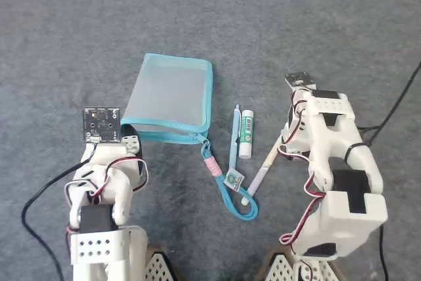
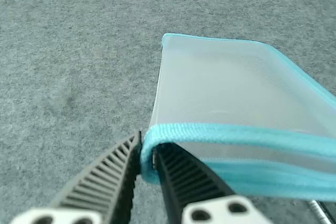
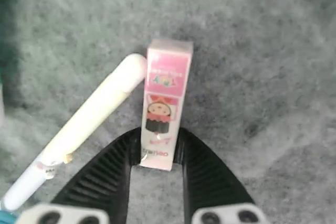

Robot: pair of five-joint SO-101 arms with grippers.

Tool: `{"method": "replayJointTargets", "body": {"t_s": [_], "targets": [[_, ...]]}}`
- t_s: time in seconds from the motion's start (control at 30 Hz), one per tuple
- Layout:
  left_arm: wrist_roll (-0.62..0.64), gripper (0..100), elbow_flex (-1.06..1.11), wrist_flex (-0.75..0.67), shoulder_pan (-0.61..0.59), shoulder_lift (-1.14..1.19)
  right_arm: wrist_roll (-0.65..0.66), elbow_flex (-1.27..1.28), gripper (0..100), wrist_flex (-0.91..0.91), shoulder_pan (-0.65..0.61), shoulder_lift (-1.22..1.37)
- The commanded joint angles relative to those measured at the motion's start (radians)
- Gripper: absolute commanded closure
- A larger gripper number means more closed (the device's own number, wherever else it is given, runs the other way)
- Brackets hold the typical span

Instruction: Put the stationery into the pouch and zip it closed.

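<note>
A translucent pouch (image 1: 170, 95) with teal trim lies on the grey mat, its open mouth facing the arms. My left gripper (image 2: 146, 142) is shut on the teal rim (image 2: 220, 134) at the near left corner of the pouch mouth (image 1: 129, 129). My right gripper (image 3: 156, 142) is closed around a small pink eraser (image 3: 164, 103) down at the mat, to the right of the other stationery. A cream pen (image 3: 86, 127) lies just beside the eraser and also shows in the high view (image 1: 262, 168). Between pouch and right arm lie a blue pen (image 1: 234, 137) and a glue stick (image 1: 246, 133).
A teal strap (image 1: 230, 195) with a pink bead (image 1: 212, 164) and a small tag (image 1: 233, 179) trails from the pouch's zipper end toward the front, crossing under the pens. The right arm's body (image 1: 335, 162) covers the mat at the right. Open mat lies behind and left of the pouch.
</note>
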Motion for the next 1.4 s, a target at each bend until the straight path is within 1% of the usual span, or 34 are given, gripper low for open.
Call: {"method": "replayJointTargets", "body": {"t_s": [0.0, 0.13, 0.23, 0.3, 0.37, 0.5, 0.6, 0.7, 0.83, 1.0, 1.17, 1.23, 1.37], "targets": [[0.012, 99, -0.041, -0.005, -0.005, -0.014, 0.015, -0.035, 99.1, 0.062, 0.035, -0.119], [0.012, 99, -0.041, -0.008, -0.002, -0.011, 0.049, -0.035, 99.1, 0.177, 0.033, -0.331], [0.012, 99, -0.039, -0.009, -0.002, -0.011, 0.051, -0.048, 99.1, 0.278, -0.044, -0.487], [0.014, 99, -0.039, -0.005, 0.000, -0.011, 0.060, -0.055, 99.1, 0.340, -0.142, -0.568], [0.014, 99, -0.039, -0.005, 0.000, -0.011, 0.054, -0.075, 99.1, 0.404, -0.268, -0.618], [0.014, 99, -0.039, -0.005, 0.000, -0.011, 0.048, -0.137, 99.1, 0.450, -0.490, -0.622], [0.014, 99, -0.039, -0.005, 0.000, -0.011, 0.064, -0.189, 99.1, 0.463, -0.610, -0.578], [0.014, 99, -0.039, -0.005, 0.000, -0.011, 0.077, -0.253, 99.1, 0.490, -0.690, -0.524], [0.012, 99, -0.039, -0.005, 0.000, -0.014, 0.071, -0.356, 99.1, 0.496, -0.743, -0.421], [0.015, 99, -0.039, -0.005, 0.008, -0.011, 0.066, -0.491, 99.1, 0.582, -0.745, -0.246], [0.006, 99, -0.008, -0.006, 0.121, -0.015, 0.012, -0.603, 99.1, 0.619, -0.739, -0.148], [-0.017, 99, -0.007, -0.005, 0.137, -0.015, 0.009, -0.634, 99.1, 0.631, -0.740, -0.134], [-0.021, 99, -0.007, -0.006, 0.140, -0.015, 0.012, -0.637, 99.1, 0.638, -0.746, -0.130]]}}
